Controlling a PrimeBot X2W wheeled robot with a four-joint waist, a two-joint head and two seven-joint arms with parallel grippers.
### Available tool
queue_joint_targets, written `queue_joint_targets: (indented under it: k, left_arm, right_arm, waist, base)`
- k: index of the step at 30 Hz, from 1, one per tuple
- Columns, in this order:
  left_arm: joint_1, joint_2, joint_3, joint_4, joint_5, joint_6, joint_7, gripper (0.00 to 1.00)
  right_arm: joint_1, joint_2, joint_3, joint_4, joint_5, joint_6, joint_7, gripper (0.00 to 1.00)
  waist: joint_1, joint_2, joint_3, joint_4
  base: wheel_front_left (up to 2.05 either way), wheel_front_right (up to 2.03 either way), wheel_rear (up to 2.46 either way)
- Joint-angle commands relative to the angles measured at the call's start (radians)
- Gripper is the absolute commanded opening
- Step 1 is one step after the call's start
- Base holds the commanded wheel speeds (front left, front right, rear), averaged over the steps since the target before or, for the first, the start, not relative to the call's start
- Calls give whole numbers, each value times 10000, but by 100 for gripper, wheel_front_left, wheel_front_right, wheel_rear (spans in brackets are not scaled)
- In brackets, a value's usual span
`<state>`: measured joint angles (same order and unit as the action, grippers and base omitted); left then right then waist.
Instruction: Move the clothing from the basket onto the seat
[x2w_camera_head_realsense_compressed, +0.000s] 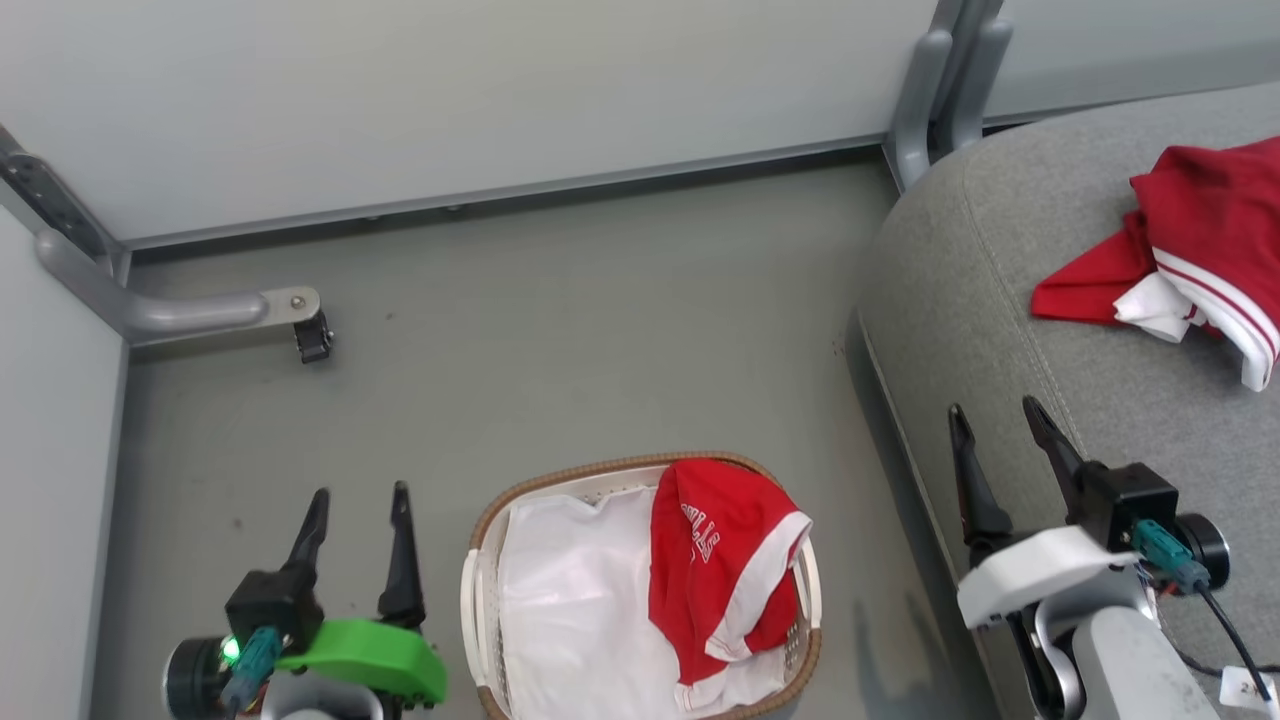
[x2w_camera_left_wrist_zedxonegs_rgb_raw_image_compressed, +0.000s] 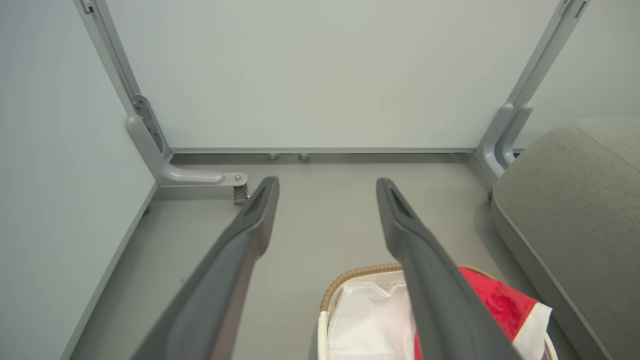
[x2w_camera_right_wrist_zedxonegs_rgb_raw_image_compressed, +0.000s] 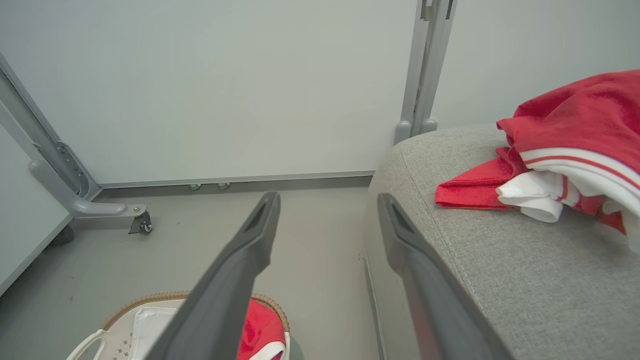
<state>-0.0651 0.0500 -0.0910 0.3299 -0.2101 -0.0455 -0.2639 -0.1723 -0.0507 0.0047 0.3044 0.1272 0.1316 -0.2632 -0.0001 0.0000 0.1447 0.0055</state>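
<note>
Head view: left end effector (x2w_camera_head_realsense_compressed: 360, 490) and right end effector (x2w_camera_head_realsense_compressed: 993, 406) both hang spread and empty. One red garment (x2w_camera_head_realsense_compressed: 725, 560) lies in the basket (x2w_camera_head_realsense_compressed: 480, 540) between them, on its right half, long axis along the fingers. The right arm looks nearer. Right wrist view adds the second garment (x2w_camera_right_wrist_zedxonegs_rgb_raw_image_compressed: 565, 150), heaped on the seat (x2w_camera_right_wrist_zedxonegs_rgb_raw_image_compressed: 500, 260) right of its fingers.

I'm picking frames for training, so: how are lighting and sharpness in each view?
Head view: flat, even light, only a faint shadow beside the basket. Left wrist view: the left hand blurs toward the lens. Right wrist view: the right hand likewise, while the red garment on the seat shows its stripes clearly.
</note>
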Motion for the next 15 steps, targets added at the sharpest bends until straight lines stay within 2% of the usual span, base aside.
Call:
queue_joint_targets:
  k: [1, 15]
  left_arm:
    - [-337, 14, -116, 67, -75, -84, -5, 100]
    - [-2706, 28, -1717, 1275, -481, -599, -6, 100]
  right_arm:
    - [-252, -24, 72, -105, 64, -17, -18, 100]
    - [-2111, -22, 824, -1128, 451, -16, -18, 100]
  waist:
    - [1, 0, 431, -218]
    - [1, 0, 3181, -1509]
  base:
    - [0, 0, 0]
    - [0, 0, 0]
